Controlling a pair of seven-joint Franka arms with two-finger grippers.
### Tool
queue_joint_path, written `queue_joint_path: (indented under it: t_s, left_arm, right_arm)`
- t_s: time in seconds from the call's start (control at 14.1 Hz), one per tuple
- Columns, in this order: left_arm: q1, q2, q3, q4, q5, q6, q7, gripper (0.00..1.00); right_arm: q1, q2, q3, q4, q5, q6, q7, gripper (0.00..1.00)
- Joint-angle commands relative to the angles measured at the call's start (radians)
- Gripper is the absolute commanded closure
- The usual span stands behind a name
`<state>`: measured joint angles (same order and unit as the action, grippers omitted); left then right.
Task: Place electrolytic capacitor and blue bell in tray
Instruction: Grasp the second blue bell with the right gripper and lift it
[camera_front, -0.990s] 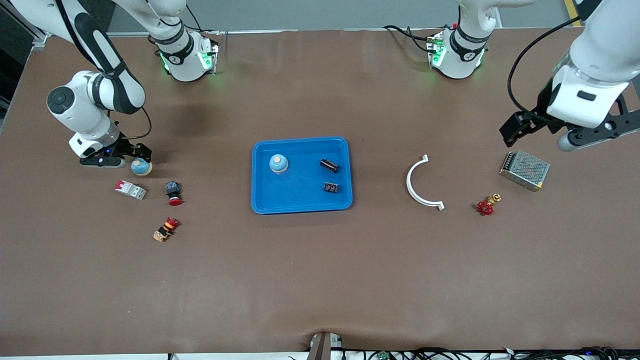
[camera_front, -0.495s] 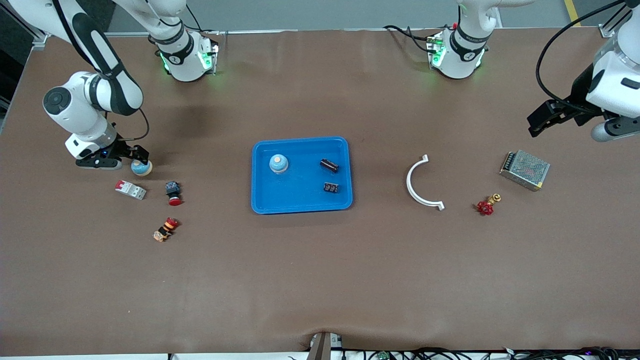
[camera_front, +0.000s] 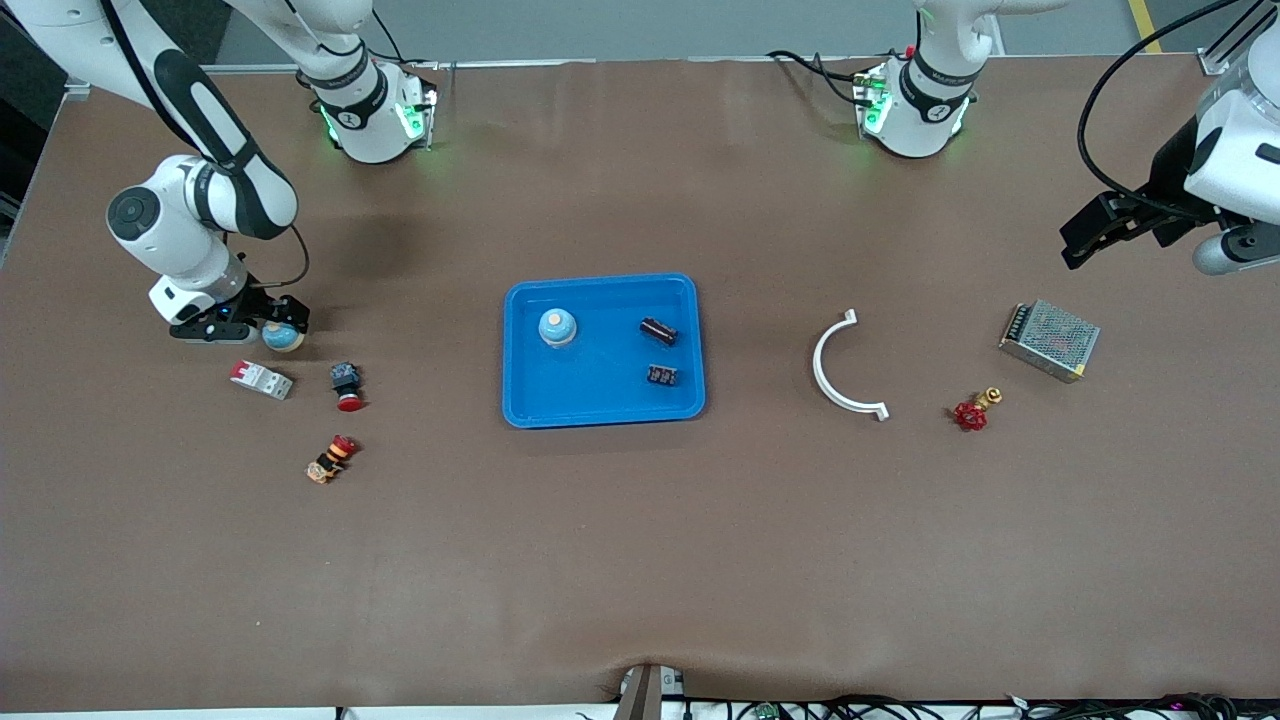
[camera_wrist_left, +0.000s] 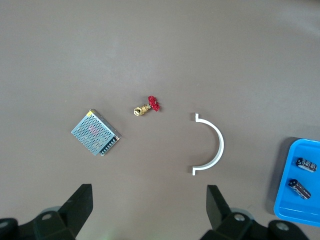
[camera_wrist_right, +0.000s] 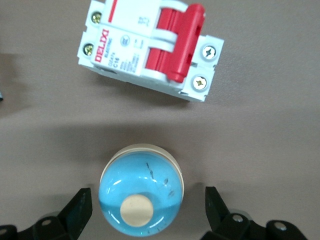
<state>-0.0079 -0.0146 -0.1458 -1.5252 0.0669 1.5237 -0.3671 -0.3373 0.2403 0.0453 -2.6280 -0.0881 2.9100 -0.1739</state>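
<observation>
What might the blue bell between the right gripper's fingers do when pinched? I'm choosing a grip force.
The blue bell looks domed and glossy, so the right gripper, open around it, may slide up its curved sides. Its broad cream base suggests it will not tip. It sits beside the circuit breaker, apart from it, so a slip probably just nudges it.

In your front view, the right hand (camera_front: 262, 327) hid part of the blue bell (camera_front: 284, 338) beside it, and the left arm ran off the frame's edge. Your left wrist view cut the blue tray (camera_wrist_left: 300, 184) at its border. The two electrolytic capacitors' (camera_front: 658, 331) markings were too small to read.
</observation>
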Motion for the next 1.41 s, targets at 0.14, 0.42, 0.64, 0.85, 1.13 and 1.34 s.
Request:
queue_joint_path:
  t_s: [0.14, 0.42, 0.64, 0.85, 1.13, 1.34]
  left_arm:
    - [0.031, -0.028, 0.002, -0.007, -0.016, -0.051, 0.040, 0.00]
    - [0.032, -0.025, 0.002, 0.000, -0.024, -0.057, 0.042, 0.00]
    - [0.031, -0.028, 0.000, 0.007, -0.022, -0.072, 0.039, 0.00]
    - [0.032, -0.018, 0.002, 0.007, -0.022, -0.074, 0.040, 0.00]
    - [0.032, -0.022, 0.002, 0.007, -0.015, -0.086, 0.034, 0.00]
    - [0.037, -0.022, 0.003, 0.020, -0.019, -0.086, 0.045, 0.00]
  right_arm:
    - [0.000, 0.008, 0.015, 0.010, -0.008, 0.003, 0.037, 0.00]
    - [0.007, 0.008, 0.016, 0.011, -0.007, 0.003, 0.039, 0.42]
    - [0.007, 0.008, 0.016, 0.010, -0.007, 0.000, 0.065, 1.00]
    - [0.003, 0.004, 0.016, 0.010, -0.007, -0.011, 0.077, 1.00]
    - [0.001, -0.149, 0.022, 0.009, -0.007, -0.248, 0.073, 1.00]
    - [0.009, -0.277, 0.027, 0.022, -0.001, -0.457, 0.076, 1.00]
